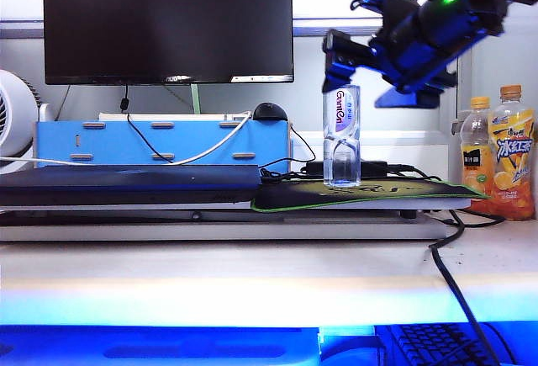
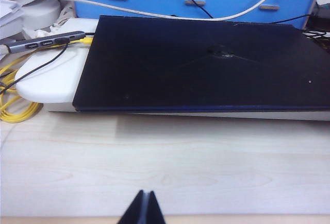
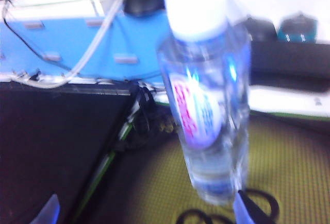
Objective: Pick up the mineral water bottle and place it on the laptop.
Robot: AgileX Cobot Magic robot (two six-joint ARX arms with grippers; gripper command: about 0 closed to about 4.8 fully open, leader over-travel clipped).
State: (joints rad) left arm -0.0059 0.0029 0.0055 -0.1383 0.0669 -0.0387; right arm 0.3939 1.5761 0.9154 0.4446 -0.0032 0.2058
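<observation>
The mineral water bottle (image 1: pixel 341 135) stands upright on the mouse pad (image 1: pixel 370 194), just right of the laptop (image 1: pixel 130 183), untouched. The main risk, as I judge it, is a knock: the bottle is tall, narrow-waisted and light, so a finger clipping its cap (image 3: pixel 197 9) on the way in would tip it toward the laptop. A grip too high on the neck could also let it swing or slip.

The right gripper (image 1: pixel 338 55) is held nearly level in front of the bottle's cap, its arm slanting down from the upper right, fingers (image 3: pixel 241 208) spread wide and empty. The left gripper (image 2: pixel 143 208) rests low over the bare tabletop (image 2: pixel 165 167) in front of the laptop, fingers closed on nothing.
</observation>
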